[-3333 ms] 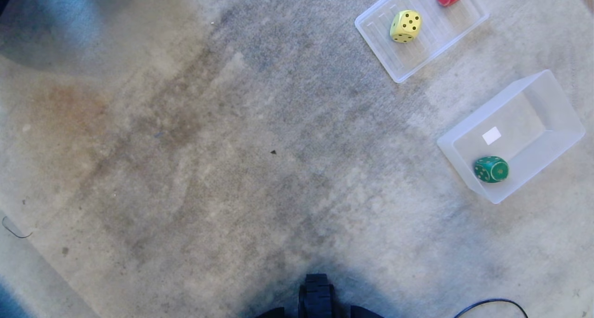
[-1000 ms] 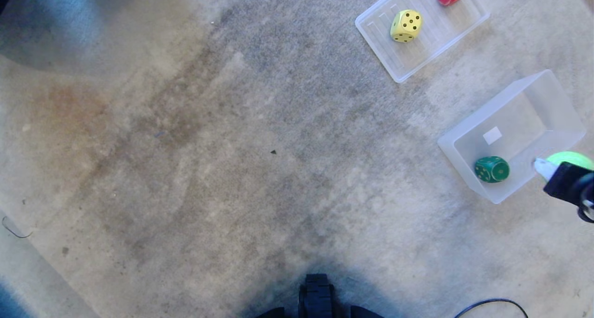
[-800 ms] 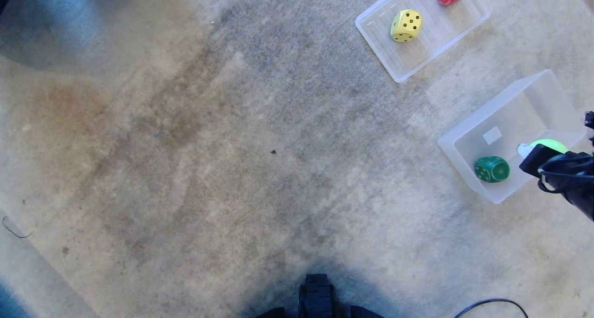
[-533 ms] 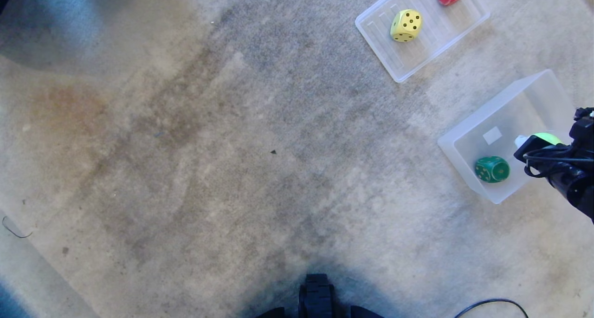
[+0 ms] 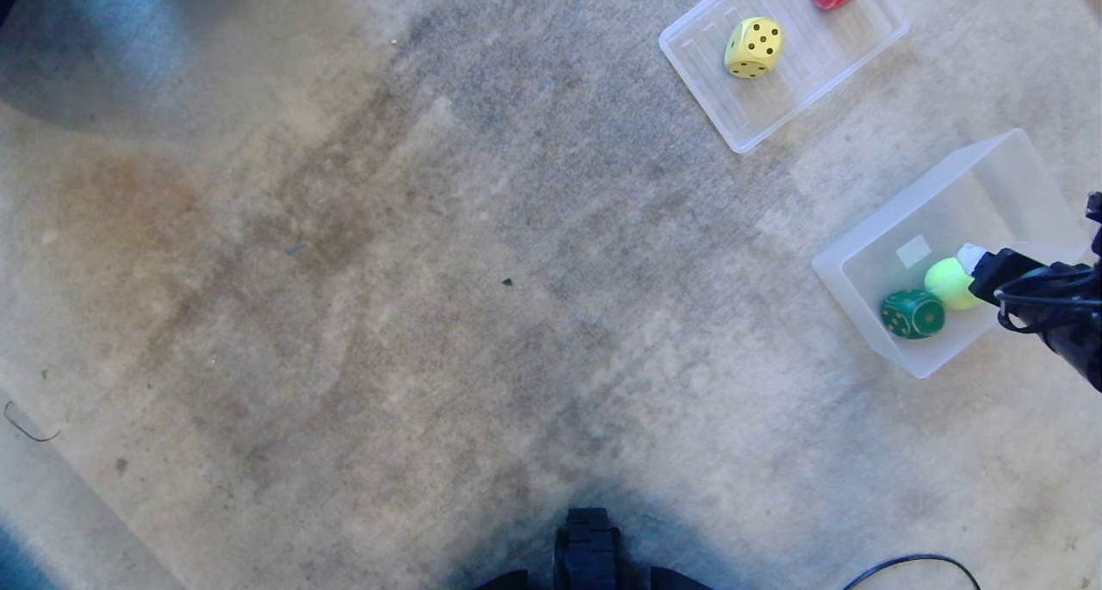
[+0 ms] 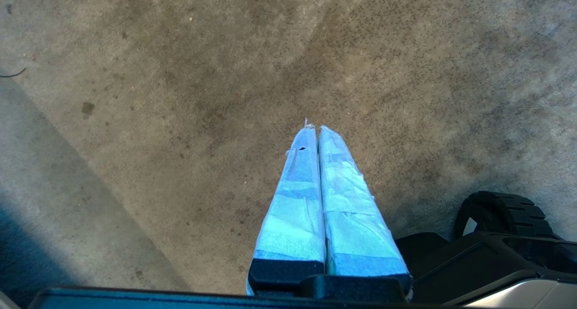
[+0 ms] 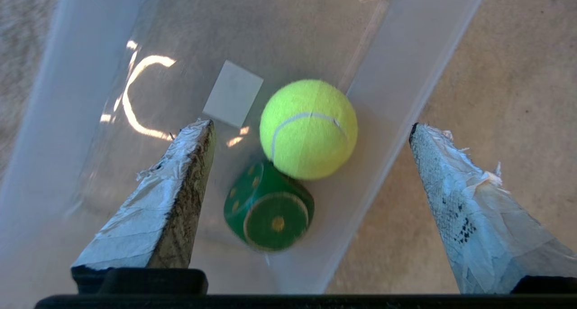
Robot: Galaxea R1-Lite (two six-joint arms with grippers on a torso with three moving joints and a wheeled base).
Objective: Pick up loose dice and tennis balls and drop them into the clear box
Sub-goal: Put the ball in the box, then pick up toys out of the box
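The floor is concrete (image 5: 482, 254) — pale grey-beige, worn and unevenly soiled. A brownish stain (image 5: 129, 198) lies at the far left; darker grey streaks cross the middle diagonally. A small dark speck (image 5: 507, 282) sits near the centre. Bright light falls over most of the surface — a blue-tinted shadow (image 5: 77, 47) covers the far left corner. A paler strip (image 5: 60, 504) runs along the near left edge. A black cable (image 5: 913, 566) loops in at the near right.
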